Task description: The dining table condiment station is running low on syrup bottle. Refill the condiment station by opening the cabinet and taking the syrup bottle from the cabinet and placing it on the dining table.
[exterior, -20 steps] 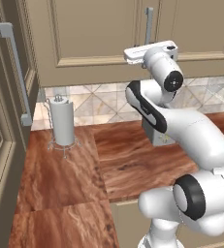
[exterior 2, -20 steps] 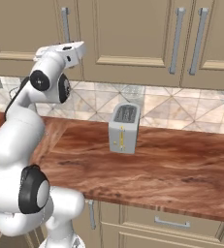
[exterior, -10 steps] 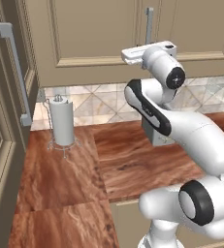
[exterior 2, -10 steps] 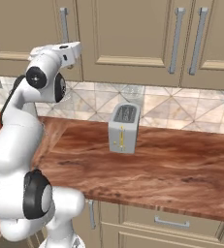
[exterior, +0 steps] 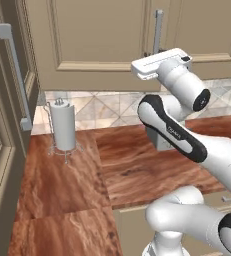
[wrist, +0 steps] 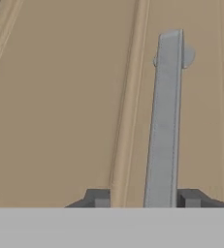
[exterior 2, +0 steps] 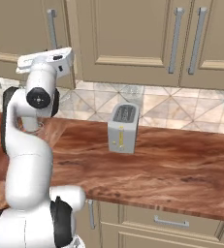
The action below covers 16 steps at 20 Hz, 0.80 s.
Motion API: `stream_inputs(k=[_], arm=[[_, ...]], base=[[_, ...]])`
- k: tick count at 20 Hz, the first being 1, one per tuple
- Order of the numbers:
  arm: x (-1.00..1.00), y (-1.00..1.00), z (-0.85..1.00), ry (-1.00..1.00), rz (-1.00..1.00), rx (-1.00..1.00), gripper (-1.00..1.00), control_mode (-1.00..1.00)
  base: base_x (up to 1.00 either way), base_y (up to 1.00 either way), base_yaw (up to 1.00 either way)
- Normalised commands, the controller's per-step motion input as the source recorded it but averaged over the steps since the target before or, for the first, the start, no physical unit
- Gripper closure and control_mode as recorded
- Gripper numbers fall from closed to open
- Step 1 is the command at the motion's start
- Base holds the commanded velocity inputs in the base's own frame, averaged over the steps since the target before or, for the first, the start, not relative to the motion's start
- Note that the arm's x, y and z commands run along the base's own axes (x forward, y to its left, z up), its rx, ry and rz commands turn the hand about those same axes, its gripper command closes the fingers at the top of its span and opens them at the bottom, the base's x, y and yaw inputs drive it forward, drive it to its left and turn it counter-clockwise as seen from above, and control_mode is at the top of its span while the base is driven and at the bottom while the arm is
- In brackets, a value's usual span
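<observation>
The end effector (wrist: 143, 198) was up at the cabinet (exterior: 102, 40), its fingers (wrist: 98, 197) either side of the lower part of the handle (wrist: 166, 121). They looked closed on the bar, though one tip sat well off it, so the grip seemed lopsided rather than centred. The door was slightly open, swung out a little from the cabinet. The syrup bottle was presumably behind that door, out of sight.

The main risk was the grip sliding. With the bar held low and off-centre, a pull could have dragged the fingers down off the handle's end, leaving the door only slightly open. A pull straight back, rather than along the door's arc, could have jammed the arm or twisted the fingers off the bar.

Below the handle, on the desk (exterior: 137, 170), the toaster (exterior 2: 123, 128) stood near the arm; an elbow swinging wide during the pull might have knocked it. The paper towel holder (exterior: 63, 127) stood farther along the desk from the handle and looked safer.
</observation>
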Motion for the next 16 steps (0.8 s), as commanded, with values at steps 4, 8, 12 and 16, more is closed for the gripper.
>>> stream_inputs(k=[4, 8, 12, 16], arm=[[-0.96, 0.89, 0.01, -0.04, 0.09, 0.00, 1.00, -1.00], [-0.96, 0.95, 0.03, 0.00, 0.01, 0.00, 1.00, -1.00], [-0.94, 0.99, 0.02, 0.00, 0.00, 0.00, 1.00, -1.00], [-0.96, 0.97, 0.01, 0.01, 0.00, 0.00, 1.00, -1.00]], base=[[0.00, 0.00, 0.00], [0.00, 0.00, 0.00], [0.00, 0.00, 0.00], [0.00, 0.00, 0.00]])
